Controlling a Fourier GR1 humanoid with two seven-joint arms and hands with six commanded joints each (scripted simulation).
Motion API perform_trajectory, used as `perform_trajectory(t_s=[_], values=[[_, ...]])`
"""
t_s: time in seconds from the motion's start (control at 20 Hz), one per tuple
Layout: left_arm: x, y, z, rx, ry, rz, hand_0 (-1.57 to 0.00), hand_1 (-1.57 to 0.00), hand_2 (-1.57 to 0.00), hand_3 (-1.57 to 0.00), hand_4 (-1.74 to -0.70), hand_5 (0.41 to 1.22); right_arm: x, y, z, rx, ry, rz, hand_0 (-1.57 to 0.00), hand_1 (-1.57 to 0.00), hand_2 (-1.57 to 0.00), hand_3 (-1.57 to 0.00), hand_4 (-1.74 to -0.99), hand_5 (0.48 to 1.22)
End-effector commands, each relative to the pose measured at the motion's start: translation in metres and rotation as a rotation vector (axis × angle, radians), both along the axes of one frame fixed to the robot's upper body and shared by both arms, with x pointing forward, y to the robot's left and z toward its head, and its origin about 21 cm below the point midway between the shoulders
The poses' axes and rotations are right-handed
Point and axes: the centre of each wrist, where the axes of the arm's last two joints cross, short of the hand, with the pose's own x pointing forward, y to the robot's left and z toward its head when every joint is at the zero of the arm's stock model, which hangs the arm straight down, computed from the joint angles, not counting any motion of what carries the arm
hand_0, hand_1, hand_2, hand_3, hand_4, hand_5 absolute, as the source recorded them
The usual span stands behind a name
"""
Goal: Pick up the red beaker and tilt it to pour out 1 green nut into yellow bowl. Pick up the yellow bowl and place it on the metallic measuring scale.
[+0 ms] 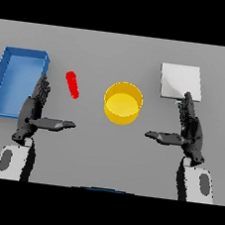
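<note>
The red beaker (72, 84) stands upright on the table, left of centre, a slim red tube. The yellow bowl (122, 103) stands upright in the middle; no nut shows in it. At the back right lies the metallic measuring scale (180, 82), a flat pale square. My left hand (33, 109) rests open just left of and below the beaker, thumb pointing inward, touching nothing. My right hand (191, 128) is open too, its fingertips at the scale's near edge, thumb pointing toward the bowl. Both hands hold nothing.
A blue tray (4, 78) with raised walls sits at the far left, right beside my left hand's fingers. Grey table surface stretches between the two hands in front of the bowl.
</note>
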Motion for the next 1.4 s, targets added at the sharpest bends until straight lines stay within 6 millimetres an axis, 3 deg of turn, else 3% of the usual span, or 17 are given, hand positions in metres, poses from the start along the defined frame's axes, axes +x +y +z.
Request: perform_trajectory(t_s=[0.0, 0.25, 0.3, 0.4, 0.65, 1.0, 1.35], values=[[-0.001, 0.0, 0.0, -0.001, -0.001, 0.001, 0.0, 0.0, 0.0, 0.0, -1.14, 0.66, 0.0, 0.0, 0.0, 0.001, 0.0, -0.001, 0.0, 0.0, 0.0, 0.0, -1.071, 0.578], [-0.006, -0.001, -0.001, -0.004, -0.011, -0.003, 0.0, 0.0, 0.0, 0.0, -1.14, 0.66, -0.002, 0.001, 0.0, 0.003, -0.005, 0.0, 0.0, 0.0, 0.0, 0.0, -1.071, 0.578], [-0.021, -0.003, 0.002, 0.074, -0.051, -0.042, 0.0, 0.0, 0.0, 0.0, -1.14, 0.66, -0.009, 0.0, 0.005, -0.15, -0.097, 0.009, 0.0, 0.0, 0.0, 0.0, -1.071, 0.578], [-0.034, -0.008, 0.017, 0.152, -0.083, -0.078, 0.0, 0.0, 0.0, 0.0, -1.14, 0.66, -0.02, 0.005, 0.009, -0.292, -0.153, 0.025, 0.0, 0.0, 0.0, 0.0, -1.066, 0.576], [-0.039, -0.009, 0.029, 0.2, -0.032, -0.103, 0.0, 0.0, 0.0, 0.0, -1.14, 0.652, -0.022, 0.009, 0.015, -0.313, -0.159, 0.05, 0.0, 0.0, 0.0, 0.0, -1.118, 0.6], [0.002, -0.011, 0.007, 0.208, 0.058, -0.118, 0.0, 0.0, 0.0, 0.0, -1.17, 0.648, -0.022, 0.004, 0.013, -0.253, -0.147, 0.09, 0.0, 0.0, 0.0, 0.0, -1.209, 0.627], [0.051, -0.012, -0.003, 0.228, 0.049, -0.146, 0.0, 0.0, 0.0, 0.0, -1.18, 0.637, -0.023, 0.005, 0.014, -0.245, -0.165, 0.089, 0.0, 0.0, 0.0, 0.0, -1.227, 0.625]])
